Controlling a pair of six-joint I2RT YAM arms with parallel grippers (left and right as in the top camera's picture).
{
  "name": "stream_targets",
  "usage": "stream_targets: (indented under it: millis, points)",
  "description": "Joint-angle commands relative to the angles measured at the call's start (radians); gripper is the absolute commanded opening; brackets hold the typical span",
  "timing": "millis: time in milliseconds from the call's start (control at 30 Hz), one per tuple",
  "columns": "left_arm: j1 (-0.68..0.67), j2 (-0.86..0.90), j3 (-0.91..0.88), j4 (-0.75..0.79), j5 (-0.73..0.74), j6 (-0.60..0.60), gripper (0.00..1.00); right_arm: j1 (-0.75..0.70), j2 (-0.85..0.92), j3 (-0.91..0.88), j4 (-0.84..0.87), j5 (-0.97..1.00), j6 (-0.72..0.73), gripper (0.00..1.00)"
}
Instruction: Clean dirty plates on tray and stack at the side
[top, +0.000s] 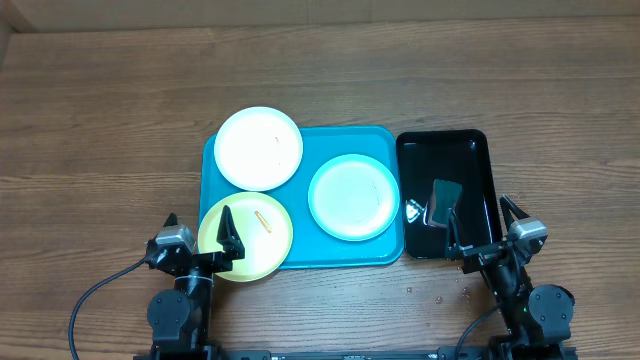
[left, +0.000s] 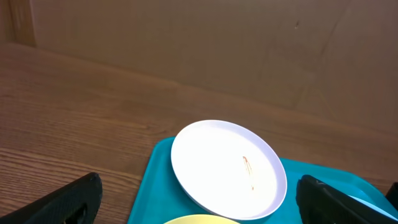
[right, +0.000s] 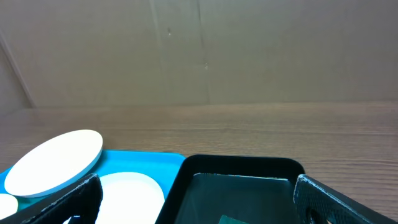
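table (top: 100, 120): brown wood grain, with a few small specks just in front of the black tray.
tray (top: 300, 240): turquoise, in the middle of the table, long side toward the arms.
white plate (top: 258, 148): on the tray's far left corner, its rim hanging out over the tray edge; a thin orange smear (left: 247, 165) shows right of its centre in the left wrist view.
mint plate (top: 352, 197): flat inside the tray, on its right half, apart from the other two plates.
yellow-green plate (top: 250, 245): on the tray's near left corner, partly off the tray over the table; a short orange streak (top: 262, 218) lies on it.
black tray (top: 470, 160): just beside the turquoise tray on the right, holding a dark block (top: 443, 202), with a small pale glare of light beside it.
left gripper (top: 198, 214): fingers spread wide, holding nothing; in the overhead view its inner finger crosses the yellow-green plate's left part.
right gripper (top: 477, 207): fingers spread wide, holding nothing; it sits at the black tray's near right corner, one finger crossing that tray's near edge.
stack: none yet; all three plates are on the tray.
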Motion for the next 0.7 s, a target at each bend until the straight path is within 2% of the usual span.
stream_targets:
  millis: [0,100,200,267,333,467,667]
  points:
    - [-0.006,-0.007,-0.004,0.001,0.011,0.015,1.00,-0.007,-0.010,-0.011,0.004,-0.006,-0.005,1.00]
    - [-0.006,-0.007,-0.003,0.009,0.013,0.015,1.00,-0.007,-0.010,-0.011,0.004,-0.006,-0.005,1.00]
    - [-0.006,-0.007,0.024,0.000,0.100,0.009,1.00,-0.007,-0.010,-0.011,0.004,-0.005,-0.005,1.00]
    - [-0.006,-0.007,0.078,-0.013,0.163,-0.060,1.00,-0.007,-0.010,-0.011,0.004,-0.005,-0.005,1.00]
    - [-0.006,0.002,0.182,-0.077,0.171,-0.106,1.00,-0.007,-0.010,-0.011,0.004,-0.006,-0.005,1.00]
    - [-0.006,0.073,0.352,-0.138,0.242,-0.104,1.00,-0.007,-0.010,-0.011,0.004,-0.005,-0.005,1.00]
    - [-0.006,0.335,0.680,-0.295,0.383,-0.077,1.00,-0.007,-0.010,-0.011,0.004,-0.006,-0.005,1.00]
